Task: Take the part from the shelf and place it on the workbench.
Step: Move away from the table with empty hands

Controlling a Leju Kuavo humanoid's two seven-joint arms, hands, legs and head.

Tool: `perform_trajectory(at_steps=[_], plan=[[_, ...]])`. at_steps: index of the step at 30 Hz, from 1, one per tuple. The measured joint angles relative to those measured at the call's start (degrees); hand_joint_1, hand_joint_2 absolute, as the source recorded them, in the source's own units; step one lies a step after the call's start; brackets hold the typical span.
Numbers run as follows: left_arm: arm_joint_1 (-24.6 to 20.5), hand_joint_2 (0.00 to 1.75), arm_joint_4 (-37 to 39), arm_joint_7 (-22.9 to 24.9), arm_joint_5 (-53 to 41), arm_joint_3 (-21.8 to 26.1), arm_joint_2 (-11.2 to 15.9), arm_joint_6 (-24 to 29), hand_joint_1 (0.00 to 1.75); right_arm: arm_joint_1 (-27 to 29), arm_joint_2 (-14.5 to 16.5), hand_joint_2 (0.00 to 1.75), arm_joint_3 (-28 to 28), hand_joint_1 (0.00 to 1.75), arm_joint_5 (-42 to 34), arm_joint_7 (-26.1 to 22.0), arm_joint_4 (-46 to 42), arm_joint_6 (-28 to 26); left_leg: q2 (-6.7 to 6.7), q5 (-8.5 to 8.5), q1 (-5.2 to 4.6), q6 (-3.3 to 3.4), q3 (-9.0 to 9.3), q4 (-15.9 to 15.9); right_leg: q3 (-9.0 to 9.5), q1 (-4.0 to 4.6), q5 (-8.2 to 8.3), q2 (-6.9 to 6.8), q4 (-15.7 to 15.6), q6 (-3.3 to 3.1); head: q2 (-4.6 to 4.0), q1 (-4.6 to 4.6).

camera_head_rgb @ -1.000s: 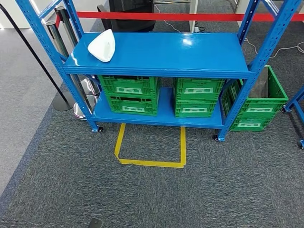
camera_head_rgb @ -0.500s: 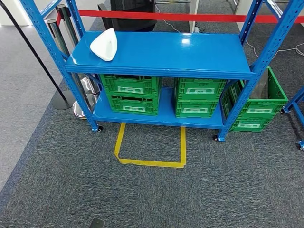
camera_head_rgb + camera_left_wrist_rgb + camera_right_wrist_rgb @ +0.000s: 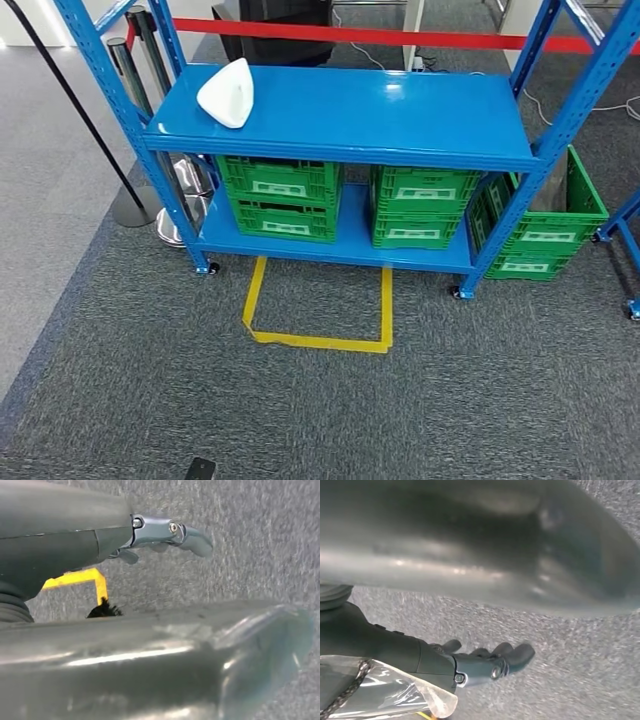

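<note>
Part on shelf, crates below
The white part (image 3: pixel 226 93) lay on the blue shelf (image 3: pixel 362 115) top's left end, green crates (image 3: pixel 283 198) beneath, yellow tape (image 3: pixel 321 320) on carpet; left hand (image 3: pixel 166 532) and right hand (image 3: pixel 486 662) hung empty, fingers loosely extended.

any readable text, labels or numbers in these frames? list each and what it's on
None can be read.
White label panels on the green crates under the blue shelf: too small and blurred to read.
White label on the green crate beside the rack: also unreadable.
White part on the shelf: no marking visible.
Wrist views: no text.
</note>
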Motion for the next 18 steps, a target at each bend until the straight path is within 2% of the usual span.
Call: perform_trajectory(at_steps=[1, 2, 3, 4, 5, 6, 7, 8, 9, 10, 11, 14, 18], plan=[[0.08, 0.0, -0.02, 0.02, 0.06, -0.03, -0.02, 0.11, 0.0, 0.03, -0.07, 0.0, 0.01, 0.0, 0.01, 0.01, 0.0, -0.02, -0.06, -0.28, 0.13, -0.24, 0.07, -0.04, -2.0, -0.15, -1.26, 0.13, 3.73, 0.26, 0.01, 0.12], [0.16, 0.0, -0.02, 0.1, 0.18, -0.05, -0.03, 0.25, 0.0, 0.1, -0.14, 0.0, 0.01, 0.0, 0.01, 0.01, 0.01, -0.03, -0.07, -0.61, 0.29, -0.58, 0.22, 0.13, -3.56, -0.34, -1.79, 0.16, 6.47, 0.57, 0.01, 0.2], [0.22, 0.0, -0.02, 0.22, 0.38, -0.08, -0.05, 0.38, 0.0, 0.2, -0.23, 0.0, 0.01, 0.0, 0.01, 0.01, 0.01, -0.04, -0.06, -0.93, 0.52, -0.95, 0.45, 0.39, -4.24, -0.57, -1.38, 0.14, 7.4, 0.91, 0.01, 0.21], [0.25, 0.0, -0.02, 0.38, 0.63, -0.09, -0.06, 0.47, 0.0, 0.28, -0.3, 0.0, 0.01, 0.0, 0.01, 0.01, 0.02, -0.03, -0.05, -1.25, 0.85, -1.4, 0.77, 0.83, -3.8, -0.84, 0.11, 0.08, 6.08, 1.33, 0.01, 0.2], [0.25, 0.0, -0.02, 0.54, 0.82, -0.1, -0.07, 0.51, 0.0, 0.32, -0.38, 0.0, 0.01, 0.0, 0.01, 0.01, 0.03, -0.03, -0.04, -1.69, 1.26, -1.99, 1.07, 1.52, -2.36, -1.2, 2.33, -0.07, 2.76, 1.87, 0.01, 0.21], [0.25, 0.0, -0.02, 0.65, 0.99, -0.1, -0.04, 0.57, 0.0, 0.29, -0.43, 0.0, 0.01, 0.0, 0.01, 0.01, 0.11, 0.01, -0.04, -2.27, 1.56, -2.72, 1.21, 2.34, -0.77, -1.34, 3.66, -0.26, -0.46, 2.52, 0.0, 0.3], [0.23, 0.0, -0.02, 0.72, 1.09, -0.1, -0.03, 0.64, 0.0, 0.19, -0.4, 0.0, 0.02, 0.0, 0.01, 0.01, 0.26, 0.05, -0.1, -3.02, 1.78, -3.43, 1.19, 3.45, 0.62, -1.47, 4.39, -0.38, -3.17, 2.68, 0.0, 0.58], [0.21, 0.0, -0.02, 0.73, 1.14, -0.11, -0.01, 0.74, 0.0, 0.1, -0.42, 0.0, 0.02, 0.0, 0.03, 0.02, 0.41, 0.09, -0.16, -3.71, 1.83, -3.96, 1.12, 4.33, 1.46, -1.56, 4.39, -0.42, -4.55, 2.3, -0.01, 0.68], [0.2, 0.0, -0.02, 0.72, 1.18, -0.1, 0.03, 0.85, 0.0, 0.04, -0.42, 0.0, 0.02, 0.0, 0.01, 0.03, 0.56, 0.12, -0.23, -4.25, 1.76, -4.34, 1.0, 4.89, 1.71, -1.52, 3.7, -0.4, -4.59, 1.76, -0.01, 0.63], [0.21, 0.0, -0.02, 0.71, 1.22, -0.1, 0.06, 0.96, 0.0, 0.04, -0.43, 0.0, 0.01, 0.0, -0.01, 0.03, 0.64, 0.13, -0.32, -4.56, 1.72, -4.46, 0.97, 5.18, 1.81, -1.66, 3.6, -0.34, -4.63, 1.01, -0.01, 0.45], [0.23, 0.0, -0.02, 0.7, 1.25, -0.09, 0.11, 1.09, 0.0, 0.08, -0.48, 0.0, -0.02, 0.0, -0.02, 0.03, 0.67, 0.14, -0.36, -4.54, 1.65, -4.45, 1.03, 4.99, 1.77, -1.76, 3.58, -0.32, -4.49, 0.65, -0.01, 0.04], [0.26, 0.0, -0.02, 0.7, 1.27, -0.08, 0.2, 1.46, 0.0, 0.11, -0.47, 0.0, -0.05, 0.0, -0.04, 0.01, 0.87, 0.23, -0.43, -3.44, 1.46, -4.11, 1.2, 4.27, 1.62, -1.84, 3.52, -0.24, -4.52, 0.63, 0.0, -0.76], [0.22, 0.0, -0.02, 0.7, 1.19, -0.08, 0.17, 1.6, 0.0, 0.07, -0.47, 0.0, -0.05, 0.0, -0.07, 0.01, 1.0, 0.27, -0.45, -2.98, 1.31, -3.86, 1.36, 4.04, 1.79, -1.51, 3.06, -0.16, -4.57, -0.33, 0.01, -1.28]])
